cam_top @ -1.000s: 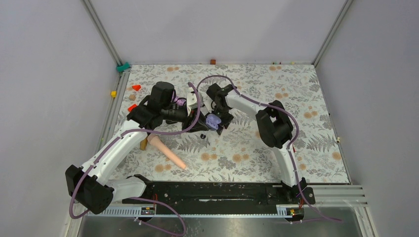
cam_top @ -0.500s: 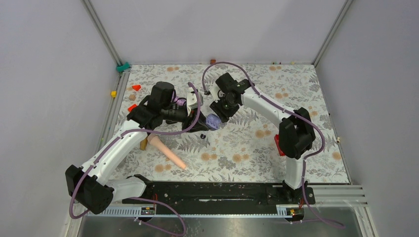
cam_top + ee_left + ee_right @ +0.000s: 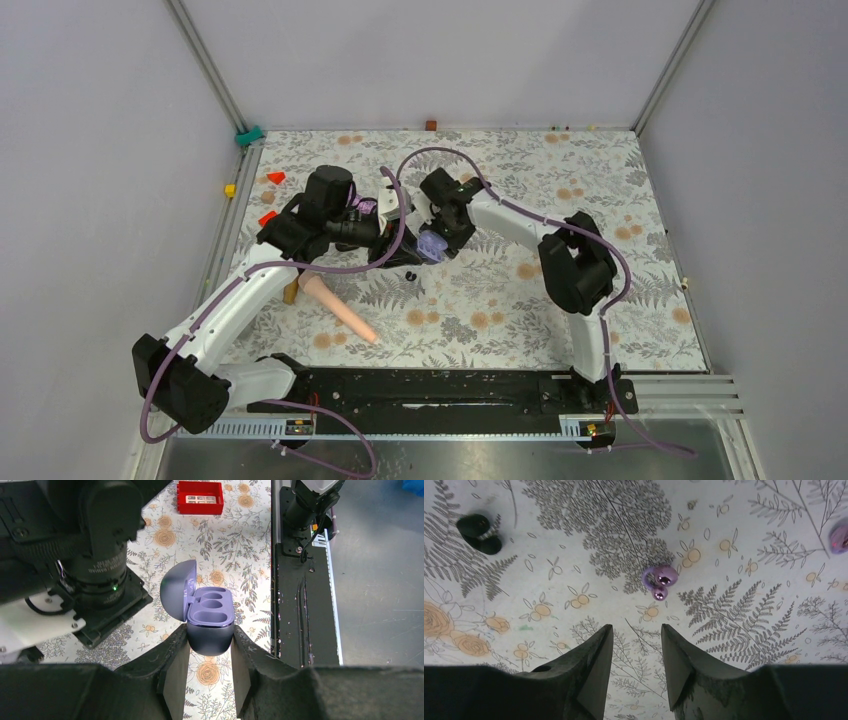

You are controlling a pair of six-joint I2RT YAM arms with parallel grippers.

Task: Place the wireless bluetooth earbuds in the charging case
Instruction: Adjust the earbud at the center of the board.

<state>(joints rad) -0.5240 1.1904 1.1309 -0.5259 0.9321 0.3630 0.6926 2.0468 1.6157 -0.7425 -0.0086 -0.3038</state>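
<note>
The left hand (image 3: 210,652) grips the open purple charging case (image 3: 212,612). The right hand (image 3: 636,640), half open, hangs over a purple earbud (image 3: 660,579) on the tabletop (image 3: 749,630).

One overhead view, two close wrist views

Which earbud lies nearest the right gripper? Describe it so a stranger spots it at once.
On the floral table cover, look just ahead of the right gripper. The glossy purple earbud lies there; the black earbud and a second purple earbud lie far off to either side.
</note>
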